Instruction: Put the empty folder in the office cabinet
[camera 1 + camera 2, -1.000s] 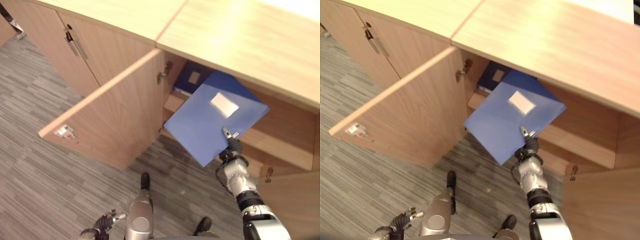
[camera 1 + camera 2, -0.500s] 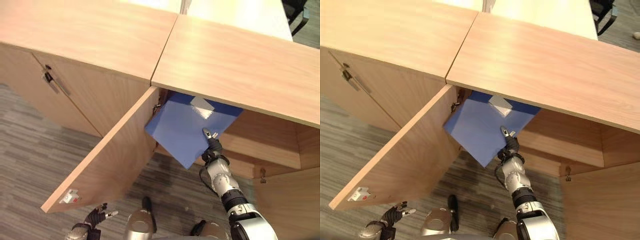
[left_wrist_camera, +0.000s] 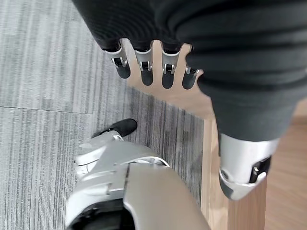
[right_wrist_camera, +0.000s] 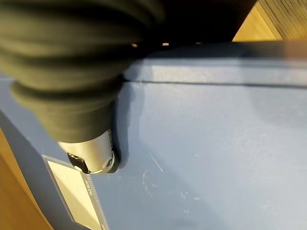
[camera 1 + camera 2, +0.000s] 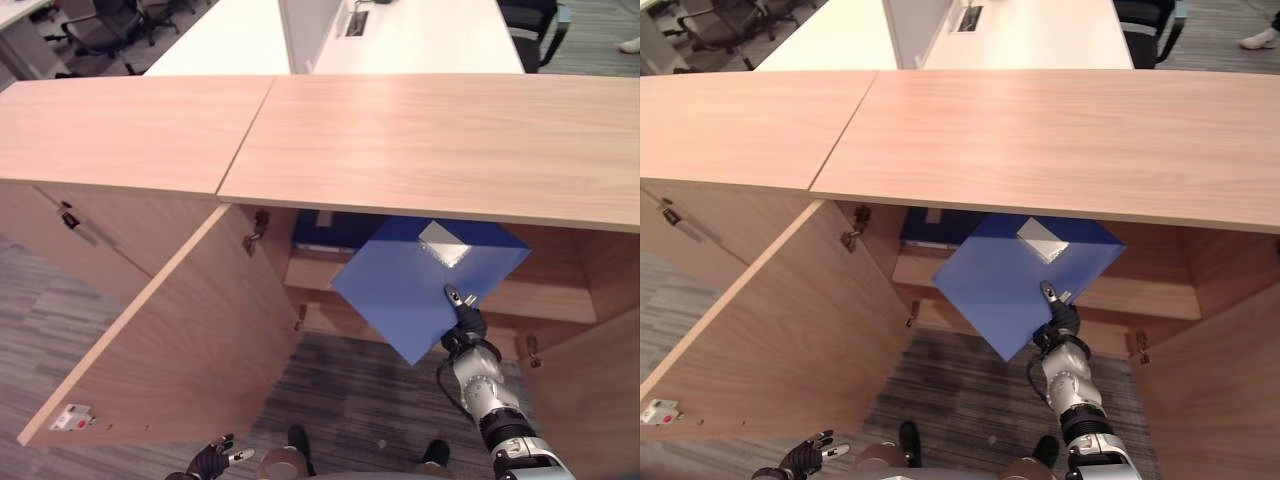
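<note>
Right hand (image 5: 463, 322) grips the blue folder (image 5: 420, 275) at its near edge, thumb on its face, folder extending toward 11 o'clock, half inside the cabinet (image 5: 560, 265) opening; left hand (image 3: 158, 62) hangs relaxed.

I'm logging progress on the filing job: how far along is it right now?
Done: the cabinet door stands open. In hand: the right hand grips the blue folder, tilted at the cabinet opening, its far corner under the top. Left: slide it onto the shelf and release. The left hand hangs idle.
</note>
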